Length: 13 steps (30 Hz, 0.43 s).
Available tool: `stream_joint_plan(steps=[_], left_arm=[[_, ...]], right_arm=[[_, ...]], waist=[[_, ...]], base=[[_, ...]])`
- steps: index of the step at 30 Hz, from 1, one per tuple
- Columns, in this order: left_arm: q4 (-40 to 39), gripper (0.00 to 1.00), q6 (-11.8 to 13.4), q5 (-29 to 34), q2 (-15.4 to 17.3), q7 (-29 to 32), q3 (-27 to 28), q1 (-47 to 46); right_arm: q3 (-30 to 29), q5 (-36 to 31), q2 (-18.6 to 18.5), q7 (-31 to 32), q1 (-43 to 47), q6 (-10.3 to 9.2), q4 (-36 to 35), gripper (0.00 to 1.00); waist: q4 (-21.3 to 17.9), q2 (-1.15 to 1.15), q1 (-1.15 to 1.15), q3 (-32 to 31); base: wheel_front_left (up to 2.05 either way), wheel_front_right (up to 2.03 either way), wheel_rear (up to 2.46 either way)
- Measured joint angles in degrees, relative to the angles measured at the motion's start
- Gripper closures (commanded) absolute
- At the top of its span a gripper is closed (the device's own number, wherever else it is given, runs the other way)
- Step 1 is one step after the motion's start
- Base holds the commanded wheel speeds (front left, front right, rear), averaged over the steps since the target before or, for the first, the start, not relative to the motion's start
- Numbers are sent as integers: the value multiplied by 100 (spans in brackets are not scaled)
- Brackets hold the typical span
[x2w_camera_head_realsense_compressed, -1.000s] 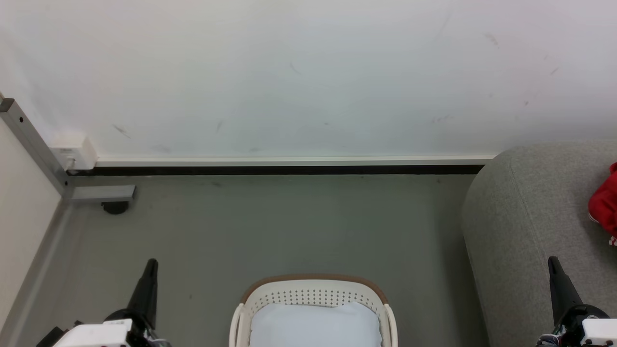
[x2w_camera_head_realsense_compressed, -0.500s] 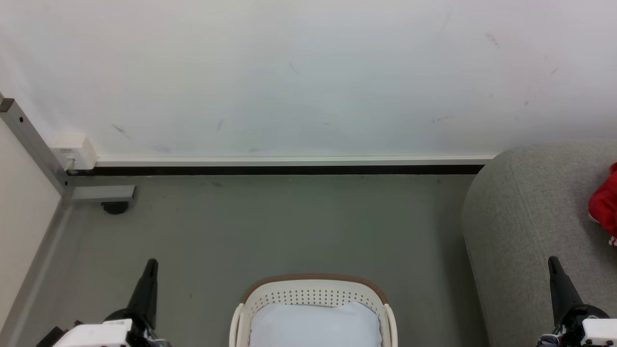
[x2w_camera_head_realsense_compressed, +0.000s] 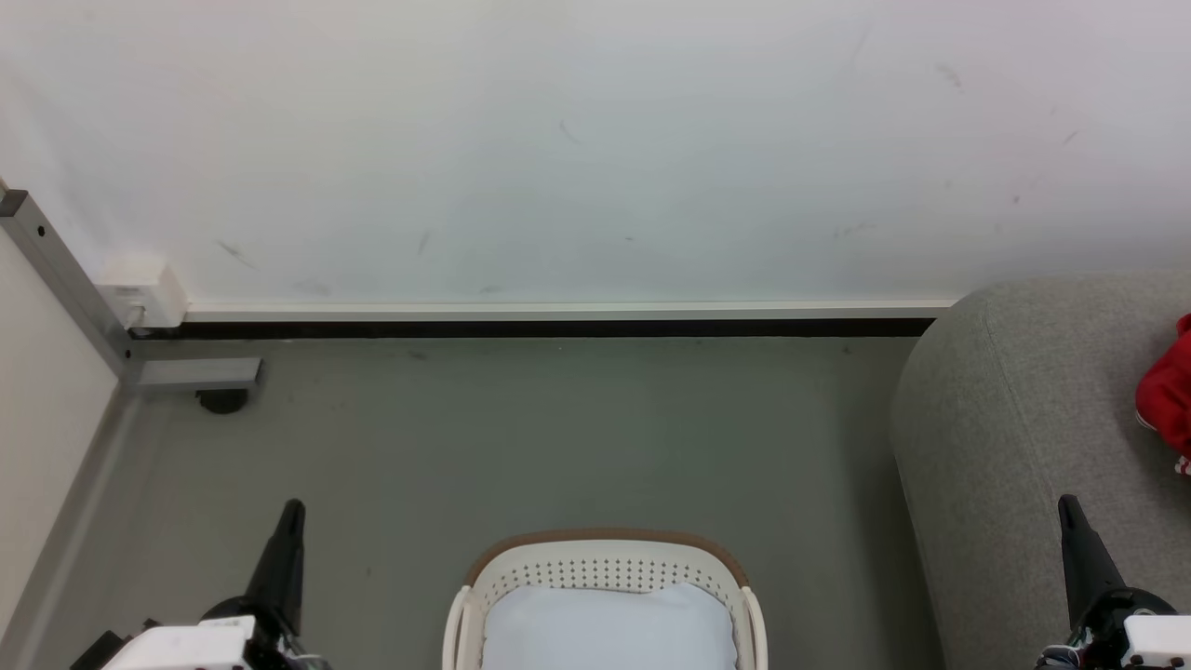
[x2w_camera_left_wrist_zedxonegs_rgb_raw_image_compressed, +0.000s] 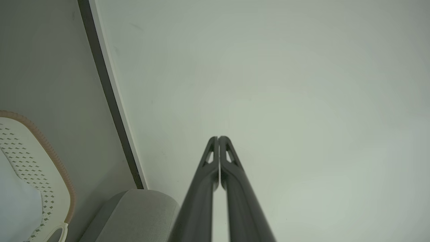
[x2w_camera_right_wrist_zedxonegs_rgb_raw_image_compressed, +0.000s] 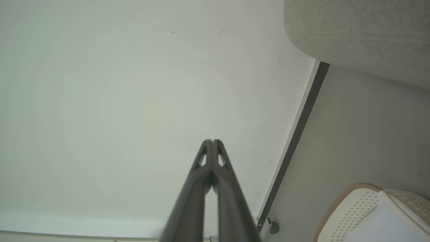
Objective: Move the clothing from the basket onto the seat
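Observation:
The cream basket [x2w_camera_head_realsense_compressed: 605, 565] with its tan rim stands on the floor at the bottom centre of the head view, a pale bluish-white pad [x2w_camera_head_realsense_compressed: 609, 628] lying inside. Red clothing [x2w_camera_head_realsense_compressed: 1168, 395] rests on the grey seat [x2w_camera_head_realsense_compressed: 1014, 437] at the right edge. My left gripper [x2w_camera_head_realsense_compressed: 290, 510] points up at the lower left, left of the basket, and is shut with nothing in it [x2w_camera_left_wrist_zedxonegs_rgb_raw_image_compressed: 218, 137]. My right gripper [x2w_camera_head_realsense_compressed: 1067, 502] stands over the seat's front at the lower right, also shut and empty [x2w_camera_right_wrist_zedxonegs_rgb_raw_image_compressed: 212, 141]. The wrist views catch the basket rim [x2w_camera_left_wrist_zedxonegs_rgb_raw_image_compressed: 50, 151] [x2w_camera_right_wrist_zedxonegs_rgb_raw_image_compressed: 339, 201] and the seat [x2w_camera_left_wrist_zedxonegs_rgb_raw_image_compressed: 141, 208] [x2w_camera_right_wrist_zedxonegs_rgb_raw_image_compressed: 356, 33].
A white wall [x2w_camera_head_realsense_compressed: 595, 149] with a dark baseboard [x2w_camera_head_realsense_compressed: 530, 328] closes the back. A grey metal post and foot with a caster [x2w_camera_head_realsense_compressed: 219, 400] and a white socket box [x2w_camera_head_realsense_compressed: 140, 293] occupy the left corner. Bare grey floor [x2w_camera_head_realsense_compressed: 558, 437] lies between wall and basket.

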Motion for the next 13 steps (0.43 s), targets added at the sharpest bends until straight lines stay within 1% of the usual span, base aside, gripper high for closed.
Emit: stream_joint_plan(steps=[13], left_arm=[[-1,100,0,0,0,0,0,0]], right_arm=[[-3,-1,3,0,0,0,0,100]], waist=[[0,0,0,0]], base=[[0,0,0]])
